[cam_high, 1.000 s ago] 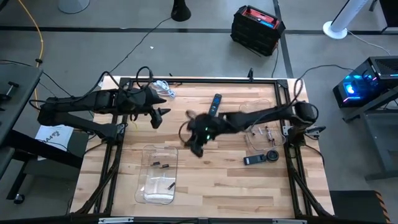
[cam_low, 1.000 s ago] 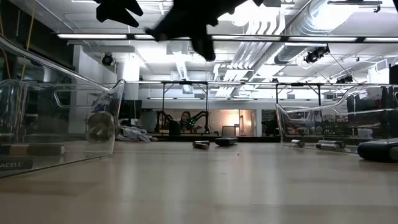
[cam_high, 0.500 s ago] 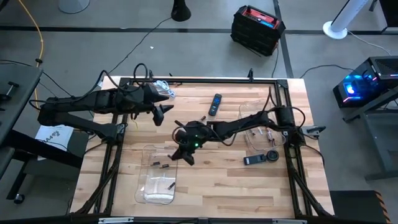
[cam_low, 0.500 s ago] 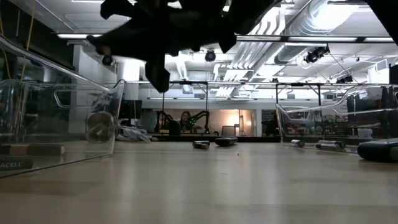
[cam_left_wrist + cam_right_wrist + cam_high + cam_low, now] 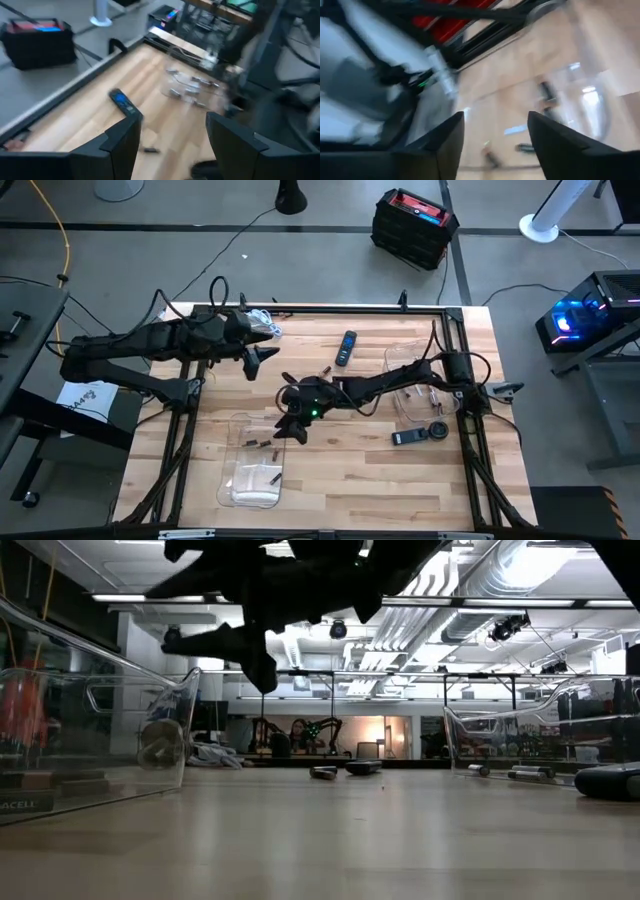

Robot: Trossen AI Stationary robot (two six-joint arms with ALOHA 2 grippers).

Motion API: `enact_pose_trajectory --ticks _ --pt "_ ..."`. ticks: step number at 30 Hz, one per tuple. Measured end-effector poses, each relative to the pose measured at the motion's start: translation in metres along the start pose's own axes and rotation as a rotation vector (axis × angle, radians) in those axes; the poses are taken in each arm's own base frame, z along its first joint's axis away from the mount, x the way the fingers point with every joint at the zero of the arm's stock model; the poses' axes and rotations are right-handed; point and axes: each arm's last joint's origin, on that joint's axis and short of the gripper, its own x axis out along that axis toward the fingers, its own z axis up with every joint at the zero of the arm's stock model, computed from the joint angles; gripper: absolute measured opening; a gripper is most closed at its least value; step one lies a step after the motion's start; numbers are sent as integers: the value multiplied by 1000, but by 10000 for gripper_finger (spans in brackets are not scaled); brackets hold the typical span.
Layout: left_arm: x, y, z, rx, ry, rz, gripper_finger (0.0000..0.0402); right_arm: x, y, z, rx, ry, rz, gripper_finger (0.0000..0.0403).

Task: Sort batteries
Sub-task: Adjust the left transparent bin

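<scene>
Several small dark batteries lie on the floor of a clear tray at the table's near left. More batteries lie in a second clear tray at the right. One loose battery rests on the wood near the black remote. My right gripper hangs open over the left tray's far right corner, nothing between its fingers. My left gripper hovers open at the far left, above the table and clear of everything.
A black flat device and a round black part lie near the right tray. A white cable is bundled at the far left edge. Bare wood lies between the two trays and along the near edge.
My right gripper has swung from the table's middle toward the near left, coming over the left tray's far right corner. There its fingers have spread apart. My left gripper has drifted slightly toward the far edge.
</scene>
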Motion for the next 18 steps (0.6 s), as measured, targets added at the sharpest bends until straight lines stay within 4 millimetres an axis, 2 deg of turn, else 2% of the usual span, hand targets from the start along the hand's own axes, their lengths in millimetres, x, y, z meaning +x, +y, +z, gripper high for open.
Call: enact_pose_trajectory --ticks 2,4,8,11,13,14,16,18 --pt "-9 -1 1 -12 54 -42 217 -9 0 8 4 42 67 221" --pt "-21 -2 -1 -19 118 -79 211 -25 2 18 -19 76 59 221" --pt "-40 -4 -23 -56 304 -83 166 -74 9 34 -156 133 -160 195" --pt "-44 -13 -51 -88 453 -78 95 -120 14 45 -242 164 -384 155" --pt "-41 -25 -75 -104 526 -104 34 -150 20 53 -266 158 -498 118" --pt "-40 -30 -88 -112 564 -112 18 -164 23 56 -263 152 -548 94" --pt "-38 -40 -116 -130 661 -107 12 -189 28 59 -250 144 -634 38" --pt "-41 -48 -142 -158 784 -80 6 -209 33 58 -235 164 -697 12"
